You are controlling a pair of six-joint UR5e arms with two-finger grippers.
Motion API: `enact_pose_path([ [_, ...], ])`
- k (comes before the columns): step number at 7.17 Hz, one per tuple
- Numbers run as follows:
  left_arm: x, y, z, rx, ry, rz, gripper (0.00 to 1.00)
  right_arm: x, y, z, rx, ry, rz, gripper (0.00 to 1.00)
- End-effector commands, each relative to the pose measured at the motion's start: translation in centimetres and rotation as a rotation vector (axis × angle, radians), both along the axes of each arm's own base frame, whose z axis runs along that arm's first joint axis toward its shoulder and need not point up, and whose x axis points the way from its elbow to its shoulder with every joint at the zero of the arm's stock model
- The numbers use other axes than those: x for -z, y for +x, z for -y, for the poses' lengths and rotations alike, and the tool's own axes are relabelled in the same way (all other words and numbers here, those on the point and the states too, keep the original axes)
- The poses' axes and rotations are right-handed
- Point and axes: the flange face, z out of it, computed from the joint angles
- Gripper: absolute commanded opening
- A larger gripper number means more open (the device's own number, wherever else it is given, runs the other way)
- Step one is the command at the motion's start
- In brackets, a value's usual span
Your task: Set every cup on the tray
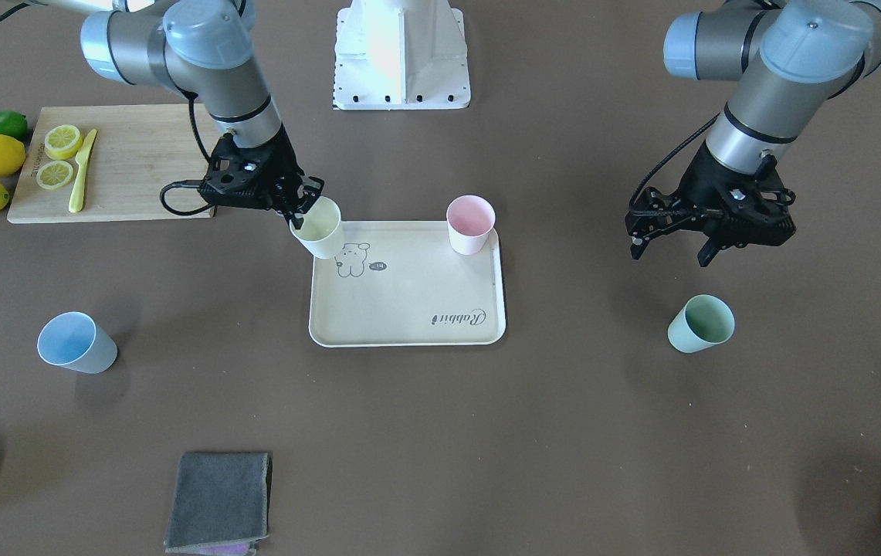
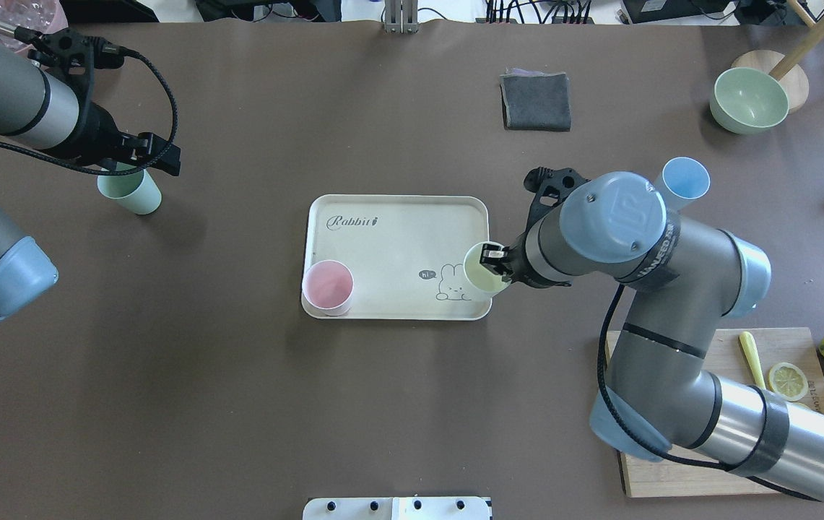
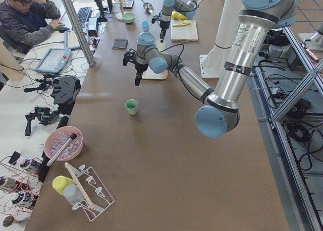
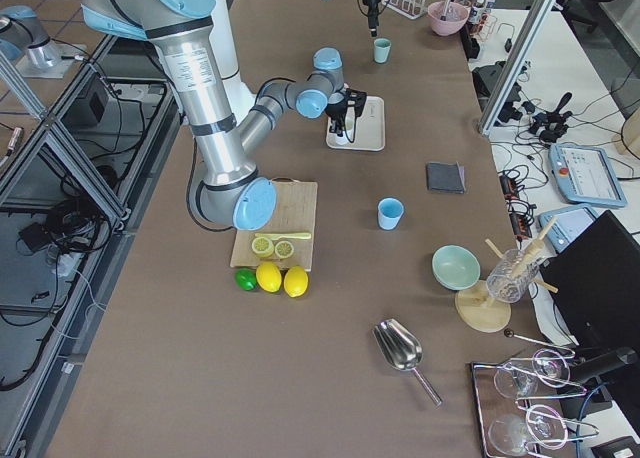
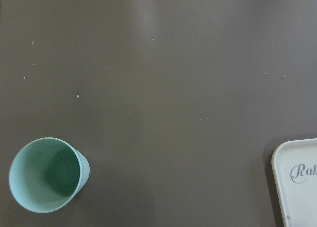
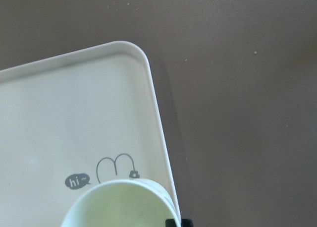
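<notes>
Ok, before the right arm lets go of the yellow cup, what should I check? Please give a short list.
1. Right gripper shut on yellow cup: ok.
2. Cup fully inside the tray rim: cannot tell; it is right at a corner.
3. Pink cup apart from it: ok.
4. Left gripper open, away from the tray: ok.
5. Green cup and blue cup on the tray: not ok, both stand on the table.
</notes>
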Motion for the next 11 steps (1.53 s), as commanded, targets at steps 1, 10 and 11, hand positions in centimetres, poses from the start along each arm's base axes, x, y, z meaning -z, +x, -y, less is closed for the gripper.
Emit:
enact_pose_path([
  [1, 0.0, -0.1, 0.0, 0.0, 0.001, 0.0, 0.98, 1.4, -2.8, -1.9, -0.004, 0.027, 0.001, 0.0],
  [10, -7.0, -2.7, 2.0, -0.058, 0.033, 0.112, 0.99, 0.3, 10.4, 9.9, 0.037, 0.095, 0.008, 1.0],
  [11, -9.0, -3.6, 3.2, -0.06, 0.023, 0.142, 0.99, -1.5, 15.1, 12.4, 0.073, 0.13, -0.005, 1.0],
])
